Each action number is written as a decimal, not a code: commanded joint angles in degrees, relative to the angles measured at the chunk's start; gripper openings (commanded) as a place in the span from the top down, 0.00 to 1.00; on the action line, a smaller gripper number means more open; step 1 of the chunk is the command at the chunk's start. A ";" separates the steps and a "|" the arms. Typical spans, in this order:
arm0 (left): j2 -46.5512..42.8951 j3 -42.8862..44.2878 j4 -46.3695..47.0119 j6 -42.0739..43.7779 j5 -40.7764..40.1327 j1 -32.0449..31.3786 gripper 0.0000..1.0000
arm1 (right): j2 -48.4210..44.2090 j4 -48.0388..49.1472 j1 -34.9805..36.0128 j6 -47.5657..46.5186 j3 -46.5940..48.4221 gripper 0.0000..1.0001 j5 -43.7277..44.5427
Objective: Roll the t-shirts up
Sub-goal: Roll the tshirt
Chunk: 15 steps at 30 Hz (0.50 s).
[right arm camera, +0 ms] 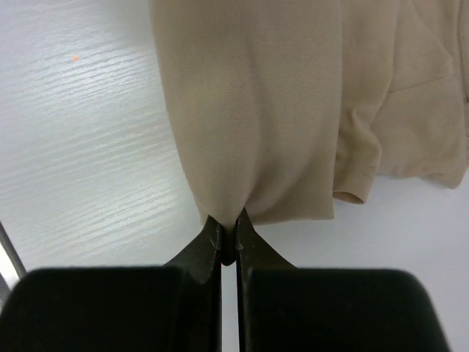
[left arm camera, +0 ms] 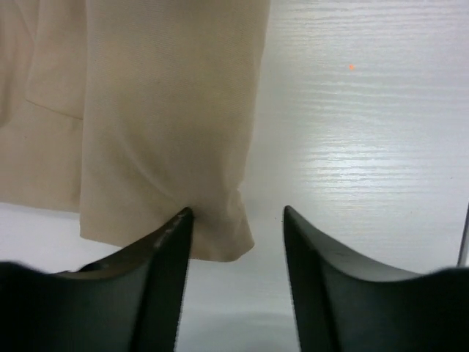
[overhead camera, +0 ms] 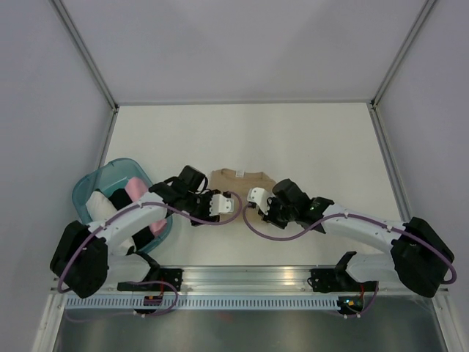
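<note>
A tan t-shirt lies in a compact, roughly square shape in the middle of the white table, between both arms. My right gripper is shut on the near hem of the tan t-shirt, and the cloth bunches where the right gripper pinches it. My left gripper stands open at the other near corner. In the left wrist view the tan t-shirt has its corner resting against one finger, with a bare gap across to the other. Pink and white rolled t-shirts sit in the basket.
A translucent teal basket stands at the left of the table, beside the left arm. Grey walls enclose the table on three sides. A metal rail with the arm bases runs along the near edge. Purple cables loop by both wrists.
</note>
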 commanded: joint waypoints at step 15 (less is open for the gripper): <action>-6.48 -16.74 28.68 4.86 -9.50 -0.28 0.23 | 1.44 -1.47 -2.28 -0.97 2.31 1.00 -9.71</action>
